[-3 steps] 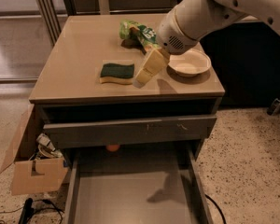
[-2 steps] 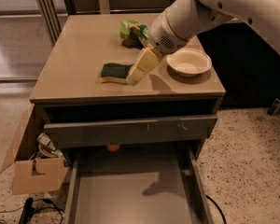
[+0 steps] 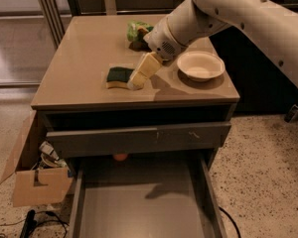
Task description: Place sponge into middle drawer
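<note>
The sponge (image 3: pixel 119 77), dark green on top with a pale yellow layer below, lies flat on the tan cabinet top (image 3: pixel 84 68) near its front edge. My gripper (image 3: pixel 137 81) reaches down from the upper right, its pale fingers (image 3: pixel 145 71) right beside the sponge's right end, at or touching its edge. The middle drawer (image 3: pixel 141 209) is pulled out below, a wide grey tray with a round orange object at its back.
A green snack bag (image 3: pixel 137 32) lies at the back of the top. A white bowl (image 3: pixel 200 65) stands to the right. The closed grey drawer front (image 3: pixel 139 138) sits above the open drawer. A cardboard box (image 3: pixel 37 175) and cables lie on the floor at left.
My gripper has moved left and slightly down toward the sponge's right end. The sponge has not moved.
</note>
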Action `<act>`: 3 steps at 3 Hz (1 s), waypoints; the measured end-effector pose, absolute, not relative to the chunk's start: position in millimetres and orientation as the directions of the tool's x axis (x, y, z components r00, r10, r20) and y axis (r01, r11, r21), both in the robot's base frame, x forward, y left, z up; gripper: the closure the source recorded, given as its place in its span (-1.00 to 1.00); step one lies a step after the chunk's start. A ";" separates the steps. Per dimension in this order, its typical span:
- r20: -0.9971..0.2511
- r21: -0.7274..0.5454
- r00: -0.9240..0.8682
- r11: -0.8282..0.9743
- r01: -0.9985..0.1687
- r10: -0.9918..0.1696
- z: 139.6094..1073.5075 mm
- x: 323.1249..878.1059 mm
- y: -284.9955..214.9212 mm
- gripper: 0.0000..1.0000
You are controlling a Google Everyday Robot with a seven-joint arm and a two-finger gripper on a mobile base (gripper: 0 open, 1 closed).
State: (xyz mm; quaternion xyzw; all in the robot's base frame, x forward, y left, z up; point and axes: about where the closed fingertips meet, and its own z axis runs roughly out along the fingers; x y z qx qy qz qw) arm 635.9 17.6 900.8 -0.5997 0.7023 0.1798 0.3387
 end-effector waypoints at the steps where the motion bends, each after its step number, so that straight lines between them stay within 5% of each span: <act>1: -0.693 -0.153 -0.038 0.199 -0.968 -0.720 889.7 647.2 29.0 -1.00; 3: -0.662 -0.148 -0.066 0.217 -0.965 -0.747 858.6 670.6 41.3 -1.00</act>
